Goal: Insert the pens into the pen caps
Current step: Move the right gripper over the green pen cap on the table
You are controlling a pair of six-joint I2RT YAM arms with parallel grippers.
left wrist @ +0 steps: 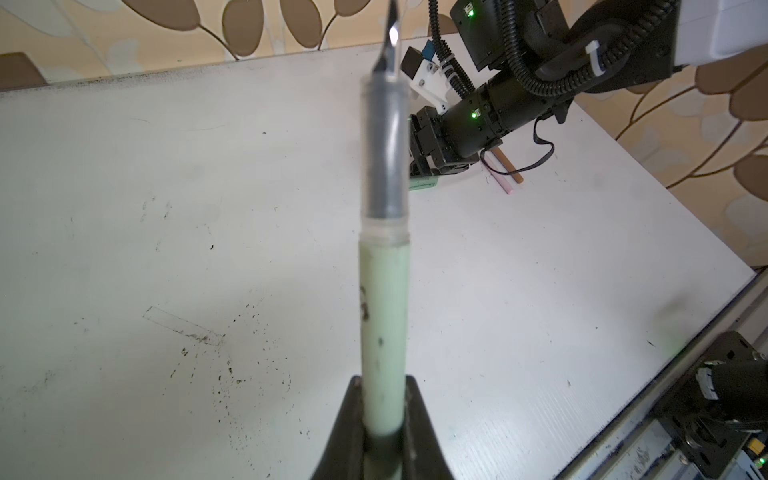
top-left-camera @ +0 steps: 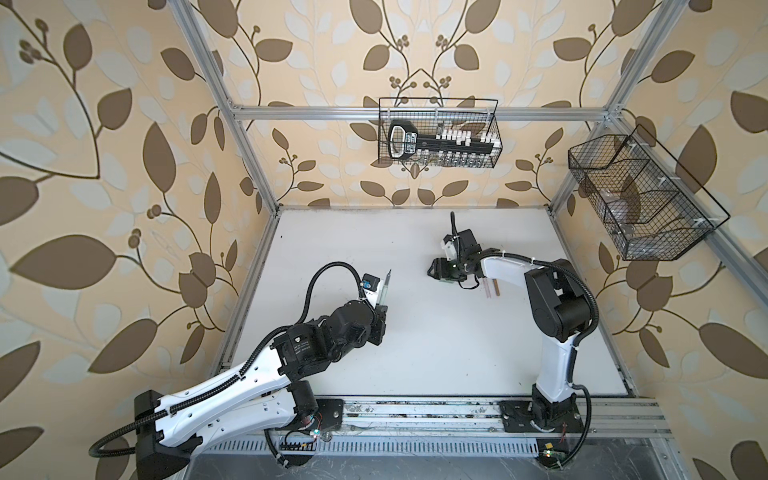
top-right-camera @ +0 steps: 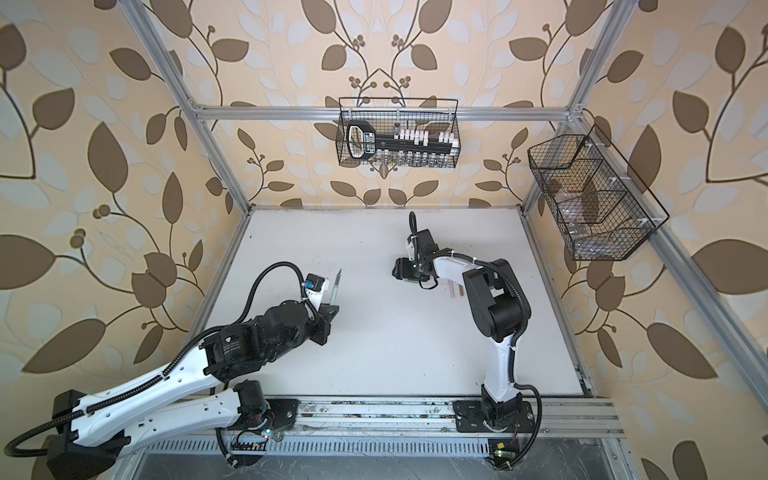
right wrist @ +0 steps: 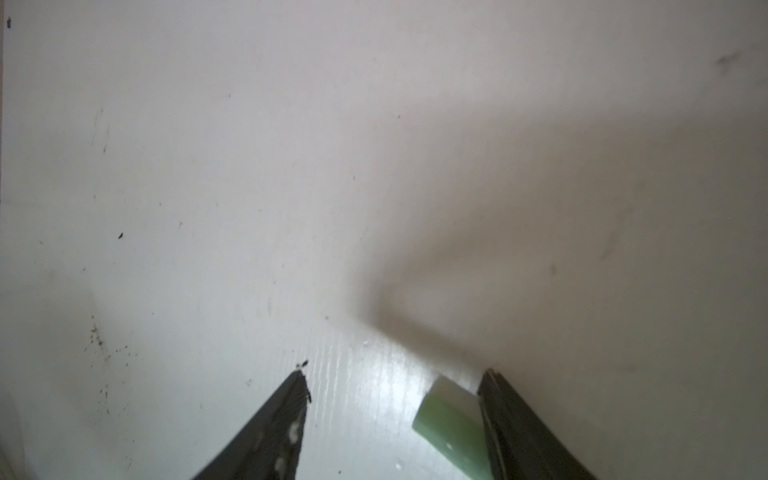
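Pale green matte plastic forms the round barrel of the green pen [left wrist: 383, 316]. The barrel ends in a translucent grey sleeve and a dark, pointed nib with a bright glint. The left gripper [left wrist: 382, 380] is clamped narrow on the lower barrel, with its two black wedge-shaped fingers pressing from opposite sides. In both top views this assembly sits left of centre in the frame, with the nib pointing toward the upper edge.

The table [top-left-camera: 415, 353] is a flat white board with a fine linear grain, marked with dark specks and scuffs.

Near the centre of both top views, the right gripper [right wrist: 395, 376] is low over the table with its jaws spread wide. The green cap [right wrist: 449, 419], a short, stubby, glossy tube, lies on the table between the ribbed black fingers. It rests against the inner face of one finger, and the other finger stands well apart from it. Nothing is gripped.

In the upper centre of the frame, a rectangular black wire-mesh basket [top-left-camera: 438, 133] hangs from an aluminium rail.

Just right of the right gripper, the pink pen [top-left-camera: 485, 289] and the brown pen [top-left-camera: 495, 287] lie side by side on the table. Both are thin straight sticks, partly hidden under the white forearm.

At the upper right, a second wire basket [top-left-camera: 640, 199] with dividers is fixed to the side rail.
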